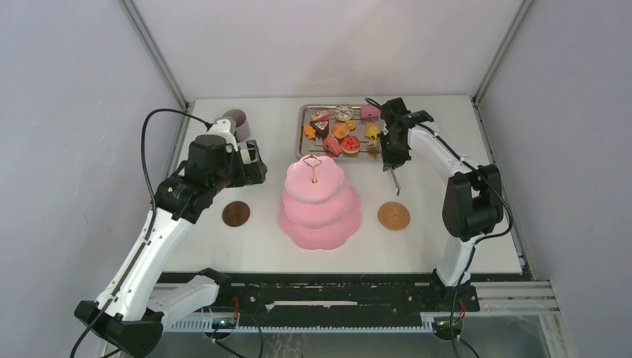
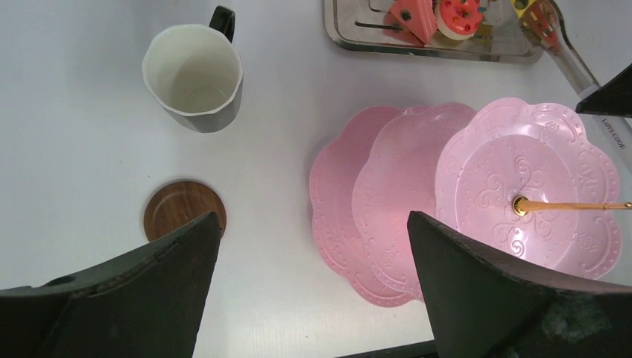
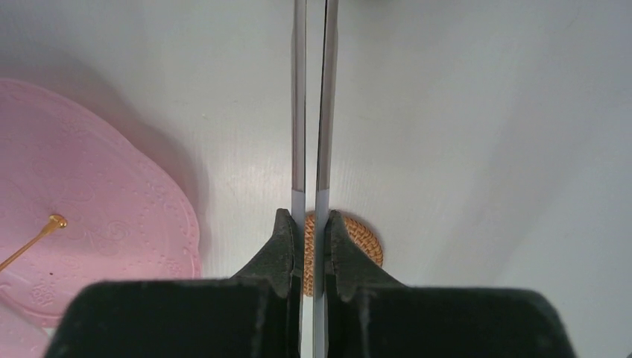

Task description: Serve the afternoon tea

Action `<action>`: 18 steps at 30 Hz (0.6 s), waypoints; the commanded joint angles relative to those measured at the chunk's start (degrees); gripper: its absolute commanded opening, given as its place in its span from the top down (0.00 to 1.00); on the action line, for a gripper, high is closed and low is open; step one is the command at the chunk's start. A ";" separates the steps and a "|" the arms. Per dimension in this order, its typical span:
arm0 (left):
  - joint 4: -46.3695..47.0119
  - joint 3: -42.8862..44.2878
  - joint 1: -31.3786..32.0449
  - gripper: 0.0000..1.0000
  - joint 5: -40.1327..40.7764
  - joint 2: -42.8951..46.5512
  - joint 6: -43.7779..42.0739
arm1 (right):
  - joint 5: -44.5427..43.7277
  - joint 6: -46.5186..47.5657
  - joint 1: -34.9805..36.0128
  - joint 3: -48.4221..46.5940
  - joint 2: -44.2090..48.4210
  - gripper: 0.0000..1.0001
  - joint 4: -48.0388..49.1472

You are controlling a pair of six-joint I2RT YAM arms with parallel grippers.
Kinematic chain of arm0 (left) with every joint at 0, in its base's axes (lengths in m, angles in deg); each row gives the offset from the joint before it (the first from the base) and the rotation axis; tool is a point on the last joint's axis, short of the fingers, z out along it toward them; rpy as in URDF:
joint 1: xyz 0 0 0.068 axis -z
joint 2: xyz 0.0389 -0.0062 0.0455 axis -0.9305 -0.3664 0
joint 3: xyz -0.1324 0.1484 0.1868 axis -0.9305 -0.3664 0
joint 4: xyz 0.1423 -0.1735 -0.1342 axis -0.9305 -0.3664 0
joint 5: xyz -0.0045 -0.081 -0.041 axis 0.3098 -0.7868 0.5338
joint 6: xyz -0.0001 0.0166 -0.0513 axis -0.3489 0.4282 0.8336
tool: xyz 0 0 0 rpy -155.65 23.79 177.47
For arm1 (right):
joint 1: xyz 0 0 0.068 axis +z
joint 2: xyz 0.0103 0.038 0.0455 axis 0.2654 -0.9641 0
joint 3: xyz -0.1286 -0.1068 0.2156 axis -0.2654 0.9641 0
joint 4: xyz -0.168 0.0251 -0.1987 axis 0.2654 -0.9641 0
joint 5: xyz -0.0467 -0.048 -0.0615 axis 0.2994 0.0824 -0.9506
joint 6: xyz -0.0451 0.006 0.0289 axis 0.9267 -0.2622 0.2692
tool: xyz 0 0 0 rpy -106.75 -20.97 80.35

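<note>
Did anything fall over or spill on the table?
No, nothing looks wrong. The pink stand stands upright, the black mug is upright and empty, and the toy cakes all lie inside the steel tray.

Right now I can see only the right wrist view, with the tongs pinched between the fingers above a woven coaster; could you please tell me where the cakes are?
Observer: The toy cakes lie in the steel tray at the far side, behind the pink stand.
Operator: Thank you. Is the left arm near me?
Observer: No; the left fingers hang wide open and empty across the stand, by a dark wooden coaster.
Operator: Does that coaster carry a mug yet?
Observer: No; the black mug stands directly on the table beyond it.
</note>
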State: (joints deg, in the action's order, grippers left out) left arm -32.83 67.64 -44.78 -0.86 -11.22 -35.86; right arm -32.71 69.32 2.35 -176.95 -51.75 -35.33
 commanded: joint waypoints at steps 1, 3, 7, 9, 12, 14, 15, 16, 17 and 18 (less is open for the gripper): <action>-2.43 7.66 0.26 0.00 2.14 0.58 -5.40 | -2.40 -1.09 0.47 0.70 8.79 1.00 1.78; -5.84 11.02 0.18 0.00 6.19 0.34 -8.10 | -2.55 -1.25 0.59 1.88 12.04 1.00 1.01; -7.45 15.70 0.18 0.00 1.52 0.61 -11.06 | -2.47 -2.05 2.40 4.54 19.73 1.00 -0.20; -6.75 16.47 0.20 0.00 -3.92 0.77 -11.14 | -2.54 -2.75 4.37 5.18 23.17 1.00 -1.77; -5.41 16.95 0.27 0.00 -8.79 0.62 -10.19 | -4.35 -3.65 8.87 5.27 27.18 1.00 -4.45; -4.72 16.92 0.21 0.00 -9.35 0.70 -9.78 | -5.57 -3.96 13.12 4.94 29.73 1.00 -6.65; -4.46 16.91 0.26 0.00 -9.21 0.75 -9.57 | -5.64 -4.15 14.77 4.77 30.62 1.00 -7.54; -4.21 16.91 0.21 0.00 -8.94 0.76 -9.48 | -5.54 -4.26 16.55 4.63 31.61 1.00 -8.27; -4.20 16.91 0.26 0.00 -8.54 0.61 -9.28 | -5.31 -4.35 18.13 4.49 32.31 1.00 -9.05; -4.11 16.87 0.27 0.00 -7.90 0.55 -9.06 | -5.41 -4.36 19.76 4.07 32.90 1.00 -10.15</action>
State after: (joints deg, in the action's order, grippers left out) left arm -39.04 82.48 -44.74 -7.16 -10.76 -44.52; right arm -36.77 66.70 17.06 -171.42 -22.16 -41.88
